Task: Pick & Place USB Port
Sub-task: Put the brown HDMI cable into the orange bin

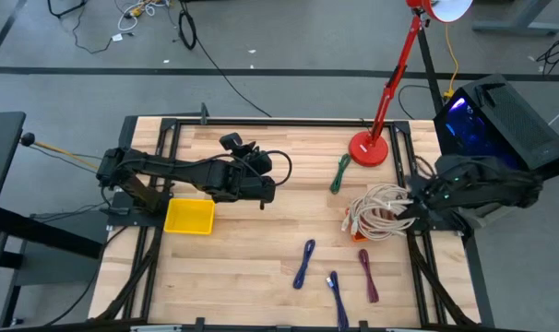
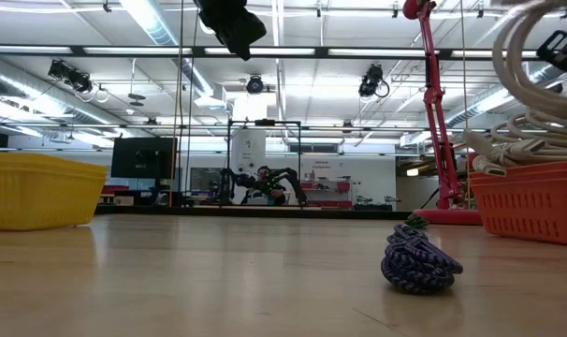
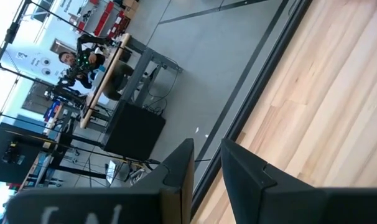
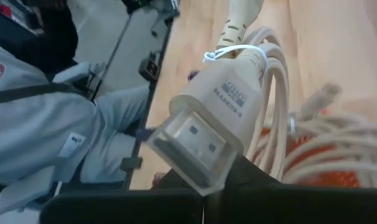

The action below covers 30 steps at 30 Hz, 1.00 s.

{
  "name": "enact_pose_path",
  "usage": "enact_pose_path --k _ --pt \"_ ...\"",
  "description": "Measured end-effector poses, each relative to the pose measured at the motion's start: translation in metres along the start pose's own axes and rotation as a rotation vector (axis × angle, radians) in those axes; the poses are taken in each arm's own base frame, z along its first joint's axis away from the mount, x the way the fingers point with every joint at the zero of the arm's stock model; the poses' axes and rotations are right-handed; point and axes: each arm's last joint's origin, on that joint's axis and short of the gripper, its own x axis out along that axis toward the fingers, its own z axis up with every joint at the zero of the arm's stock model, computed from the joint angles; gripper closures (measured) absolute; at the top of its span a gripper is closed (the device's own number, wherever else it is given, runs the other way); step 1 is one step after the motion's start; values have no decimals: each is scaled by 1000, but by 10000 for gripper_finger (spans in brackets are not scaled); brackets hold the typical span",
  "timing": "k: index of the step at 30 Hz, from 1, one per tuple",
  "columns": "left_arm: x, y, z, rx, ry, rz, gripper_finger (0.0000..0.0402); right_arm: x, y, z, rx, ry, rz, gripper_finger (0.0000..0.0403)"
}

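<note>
R gripper [image 4: 204,180] clamped on beige HDMI plug [image 4: 204,121], over orange basket [image 2: 531,201] | L gripper [image 3: 207,165] part-open, nothing held, high above table

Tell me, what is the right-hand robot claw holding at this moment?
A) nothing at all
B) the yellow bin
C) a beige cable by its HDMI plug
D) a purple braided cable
C: in the right wrist view the right gripper is shut on the beige HDMI plug, whose cable runs back to the coiled bundle over the orange basket.
</note>
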Motion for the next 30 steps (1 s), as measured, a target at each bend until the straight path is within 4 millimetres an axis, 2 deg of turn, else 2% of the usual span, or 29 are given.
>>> enact_pose_path --k 28,30 --pt "0 -1 0 3 7 -32 317 18 -17 -15 78 74 -122 394" --pt "0 -1 0 3 7 -32 317 18 -18 -16 85 77 -135 385"
